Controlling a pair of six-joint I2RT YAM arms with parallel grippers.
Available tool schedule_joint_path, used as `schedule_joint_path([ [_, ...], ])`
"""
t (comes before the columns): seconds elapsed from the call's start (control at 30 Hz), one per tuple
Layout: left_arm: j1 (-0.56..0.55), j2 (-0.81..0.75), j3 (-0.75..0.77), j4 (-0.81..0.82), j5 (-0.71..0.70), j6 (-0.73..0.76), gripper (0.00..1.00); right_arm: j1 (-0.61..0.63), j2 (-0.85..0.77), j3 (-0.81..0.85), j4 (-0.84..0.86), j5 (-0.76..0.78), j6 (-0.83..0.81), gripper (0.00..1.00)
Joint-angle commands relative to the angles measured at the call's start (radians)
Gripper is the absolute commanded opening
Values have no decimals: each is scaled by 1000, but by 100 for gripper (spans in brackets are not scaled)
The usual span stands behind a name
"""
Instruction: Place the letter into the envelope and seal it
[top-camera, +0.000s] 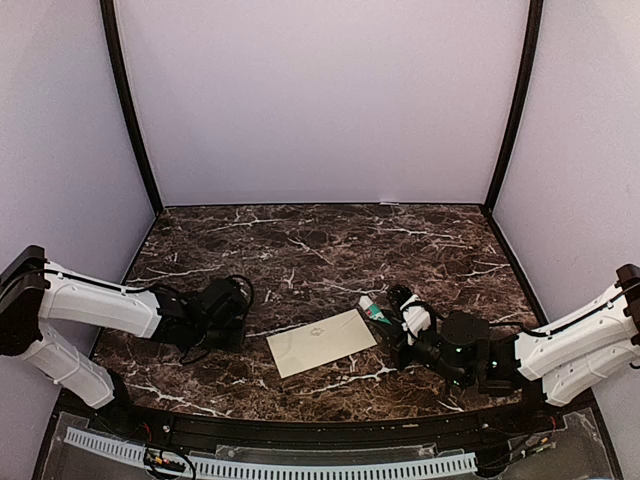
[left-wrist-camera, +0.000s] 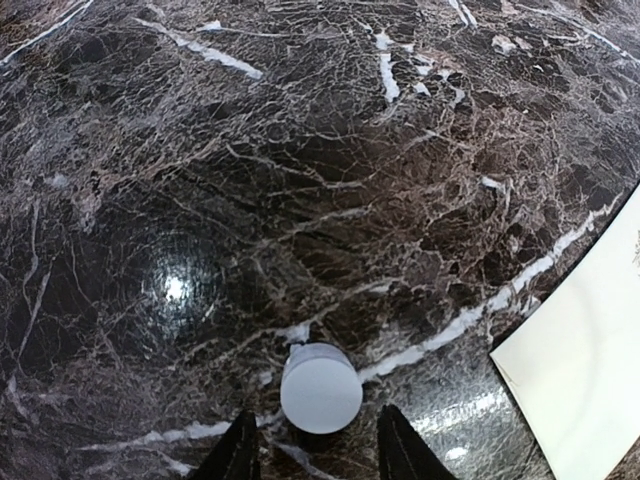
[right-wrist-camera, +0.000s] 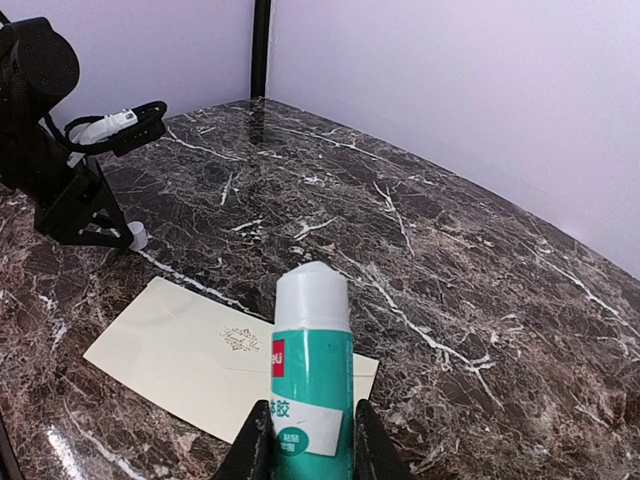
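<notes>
The plain cream envelope (top-camera: 322, 342) lies flat on the marble table, flap folded down, its small emblem facing up (right-wrist-camera: 232, 340). Its corner shows in the left wrist view (left-wrist-camera: 590, 370). The bordered letter is not in view. My right gripper (right-wrist-camera: 310, 452) is shut on a green and white glue stick (right-wrist-camera: 312, 380), held tilted just right of the envelope (top-camera: 376, 311). My left gripper (left-wrist-camera: 320, 455) is open, left of the envelope, with a small white cap (left-wrist-camera: 320, 388) standing on the table just ahead of its fingertips.
The dark marble table (top-camera: 320, 250) is walled in by pale panels at the back and both sides. The left arm (top-camera: 110, 305) reaches in from the left and the right arm (top-camera: 560, 345) from the right, both low near the front edge.
</notes>
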Motion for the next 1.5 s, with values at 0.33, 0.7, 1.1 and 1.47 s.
schedule_joint_path([
  [0.33, 9, 62, 56, 13, -67, 10, 34, -13, 10, 0, 52, -2, 0, 0],
  [0.7, 9, 90, 67, 25, -66, 16, 30, -23, 20, 8, 43, -12, 6, 0],
  [1.1, 9, 64, 67, 38, -52, 35, 17, -28, 19, 13, 35, -28, 7, 0],
  [1.47, 8, -88, 116, 51, 141, 113, 14, -28, 15, 46, 36, -95, -13, 0],
])
